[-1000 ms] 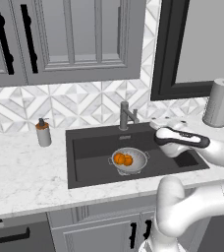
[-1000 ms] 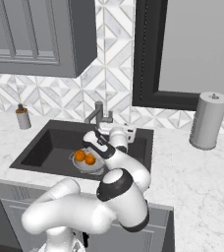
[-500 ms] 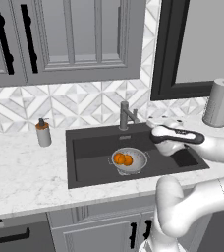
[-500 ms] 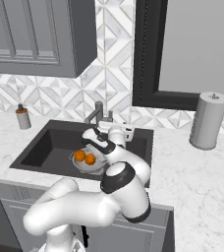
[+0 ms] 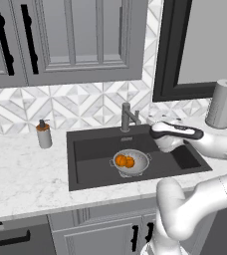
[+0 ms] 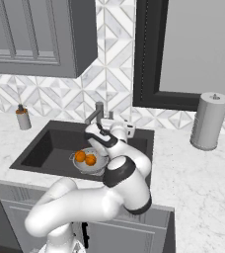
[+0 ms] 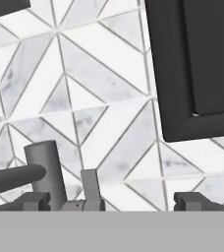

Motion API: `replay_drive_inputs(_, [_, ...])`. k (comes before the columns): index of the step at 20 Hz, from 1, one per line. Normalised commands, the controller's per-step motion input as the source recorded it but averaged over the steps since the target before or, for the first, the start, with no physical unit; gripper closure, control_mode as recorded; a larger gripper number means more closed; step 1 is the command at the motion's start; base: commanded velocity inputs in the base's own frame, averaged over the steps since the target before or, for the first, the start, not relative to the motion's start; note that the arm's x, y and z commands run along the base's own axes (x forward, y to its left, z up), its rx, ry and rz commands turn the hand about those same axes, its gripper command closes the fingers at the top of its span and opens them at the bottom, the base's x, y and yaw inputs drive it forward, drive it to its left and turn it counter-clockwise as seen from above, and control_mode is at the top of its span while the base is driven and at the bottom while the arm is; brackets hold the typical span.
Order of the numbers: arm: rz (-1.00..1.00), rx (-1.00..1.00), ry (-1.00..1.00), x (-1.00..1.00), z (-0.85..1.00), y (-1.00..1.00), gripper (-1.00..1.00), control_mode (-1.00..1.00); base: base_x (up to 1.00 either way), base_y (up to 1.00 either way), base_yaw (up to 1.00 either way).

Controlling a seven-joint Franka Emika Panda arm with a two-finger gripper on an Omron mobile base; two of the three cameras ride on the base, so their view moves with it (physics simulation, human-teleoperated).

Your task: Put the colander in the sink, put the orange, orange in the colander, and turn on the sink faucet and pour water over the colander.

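- The gripper (image 7: 113, 201) hung empty with its two fingers set wide apart; in the hand view the dark fingertips (image 7: 35, 201) rose at either side of the bottom edge with nothing between them.
- In the hand view the sink faucet (image 7: 45, 174) stood just ahead of the gripper: the upright post at lower left, the spout running off to the left, and the small side lever just right of the post, between the fingertips.
- From the left base view the gripper (image 5: 153, 130) was at the back rim of the sink (image 5: 90, 149), just right of the sink faucet (image 5: 128, 117) and near it; whether it touched the lever could not be told.
- In the right base view the hand sat close below the sink faucet (image 6: 97, 114), over the sink (image 6: 40, 150).
- The colander (image 5: 131, 163) stood upright on the sink floor, below and in front of the faucet, with both oranges (image 5: 125, 161) inside, side by side.
- The right base view showed the same colander (image 6: 91, 163) with the oranges (image 6: 85, 158) in it.
- A soap dispenser bottle (image 5: 44, 135) stood on the marble counter (image 5: 21, 174) left of the sink.
- A paper towel roll (image 5: 222, 104) stood upright on the counter, well right of the sink, under the dark window frame (image 5: 168, 74).
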Motion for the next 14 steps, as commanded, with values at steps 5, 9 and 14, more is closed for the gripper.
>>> replay_drive_inputs(5, [0.0,0.0,0.03,0.24,-0.09,0.0,-1.0,-1.0,0.0,0.0,0.0])
replay_drive_inputs(9, [0.0,0.0,0.04,0.18,-0.12,0.0,-1.0,-1.0,0.0,0.0,0.0])
replay_drive_inputs(14, [0.0,0.0,0.01,0.12,-0.21,0.02,-1.0,-1.0,0.0,0.0,0.0])
